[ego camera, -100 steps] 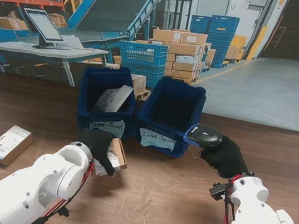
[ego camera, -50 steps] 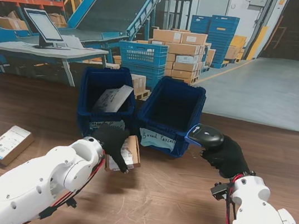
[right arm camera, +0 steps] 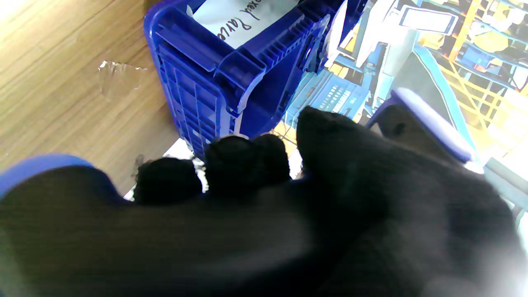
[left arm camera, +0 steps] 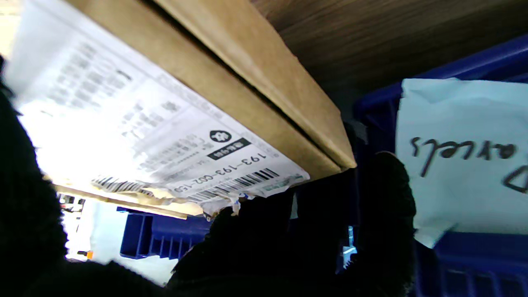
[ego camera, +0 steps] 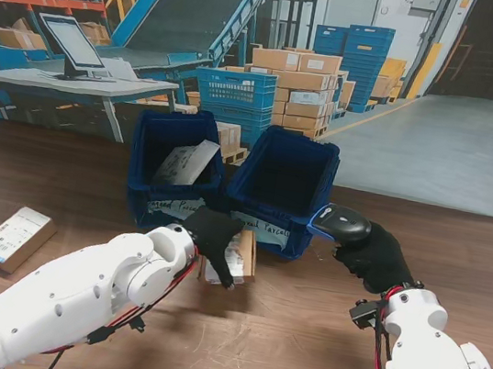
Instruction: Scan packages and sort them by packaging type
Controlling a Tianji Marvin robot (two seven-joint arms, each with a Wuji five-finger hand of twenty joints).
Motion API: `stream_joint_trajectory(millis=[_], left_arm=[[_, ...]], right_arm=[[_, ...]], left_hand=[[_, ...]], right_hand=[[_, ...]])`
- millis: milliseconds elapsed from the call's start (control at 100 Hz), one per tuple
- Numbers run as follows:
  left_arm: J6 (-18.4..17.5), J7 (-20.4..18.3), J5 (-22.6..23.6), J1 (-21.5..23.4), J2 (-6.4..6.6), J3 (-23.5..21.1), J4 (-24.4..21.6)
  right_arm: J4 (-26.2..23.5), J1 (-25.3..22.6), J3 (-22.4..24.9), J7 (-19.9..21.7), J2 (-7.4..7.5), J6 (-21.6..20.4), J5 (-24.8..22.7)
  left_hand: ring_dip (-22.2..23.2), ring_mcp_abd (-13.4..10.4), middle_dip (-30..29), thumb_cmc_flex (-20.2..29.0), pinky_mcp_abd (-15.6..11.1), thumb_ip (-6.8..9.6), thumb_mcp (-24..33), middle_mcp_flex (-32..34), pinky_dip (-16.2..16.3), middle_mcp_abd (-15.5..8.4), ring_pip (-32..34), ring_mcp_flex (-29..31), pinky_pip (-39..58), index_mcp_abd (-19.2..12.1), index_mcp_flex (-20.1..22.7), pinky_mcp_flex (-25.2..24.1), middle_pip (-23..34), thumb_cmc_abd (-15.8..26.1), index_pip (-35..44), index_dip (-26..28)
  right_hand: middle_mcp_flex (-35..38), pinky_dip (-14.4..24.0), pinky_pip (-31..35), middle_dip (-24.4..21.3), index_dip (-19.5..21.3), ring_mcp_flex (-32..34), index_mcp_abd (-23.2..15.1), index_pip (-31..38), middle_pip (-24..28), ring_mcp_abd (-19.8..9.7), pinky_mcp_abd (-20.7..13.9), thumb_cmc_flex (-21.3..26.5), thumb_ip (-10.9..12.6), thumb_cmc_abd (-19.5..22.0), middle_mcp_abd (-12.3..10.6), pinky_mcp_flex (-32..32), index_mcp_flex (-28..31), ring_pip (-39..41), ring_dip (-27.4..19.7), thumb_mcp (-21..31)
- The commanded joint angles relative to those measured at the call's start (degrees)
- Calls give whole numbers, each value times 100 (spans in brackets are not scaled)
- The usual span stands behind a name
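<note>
My left hand [ego camera: 212,238], in a black glove, is shut on a small cardboard box [ego camera: 239,256] with a white barcode label, held just in front of the right blue bin [ego camera: 281,182]. The left wrist view fills with that box [left arm camera: 231,82] and its label [left arm camera: 165,136], my fingers [left arm camera: 255,231] curled under it. My right hand [ego camera: 375,256] is shut on a black and blue barcode scanner [ego camera: 337,224], whose head sits beside the right bin's near corner and faces the box. The left blue bin [ego camera: 174,169] holds a white soft mailer [ego camera: 185,161].
Another labelled cardboard box [ego camera: 14,238] lies on the wooden table [ego camera: 297,341] at my far left. Both bins carry handwritten paper labels on their near walls. A torn scrap of tape [right arm camera: 117,76] lies on the table by the right bin [right arm camera: 222,70].
My left hand has carried the cardboard box to the right, from in front of the left bin to in front of the right bin. The right hand with the scanner has barely moved.
</note>
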Motion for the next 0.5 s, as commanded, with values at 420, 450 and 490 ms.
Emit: stream_joint_trajectory(millis=[420,450,490], left_arm=[[-570,131,-501,-444,-343,593,638],[-609,137,-536,-463,-359,624,683],[-659,133,-596,-489,-378,662,735]], right_arm=[[3,41,24,100,-33,45,29],[6,41,25,107,-32,43,28],[8,40,28,115,-30,39,27]], left_hand=[[327,-394,119,3170,254,254,3901,316,25,-879,963,399,47,-1750,608,-152,537,1011,2129,205],[319,-394,115,3172,247,248,3888,312,20,-888,955,390,36,-1762,609,-164,530,1017,2125,199],[306,-380,113,3171,245,239,3871,308,11,-887,940,368,15,-1768,610,-193,522,1030,2126,196]], right_hand=[[46,101,319,27,1,141,-394,1,-8,-10,-23,587,172,437,96,71,215,171,69,838],[42,100,317,27,1,141,-396,0,-9,-10,-24,588,172,438,97,69,213,171,69,839],[45,100,316,27,2,141,-398,2,-7,-10,-24,588,172,435,93,68,215,171,69,839]])
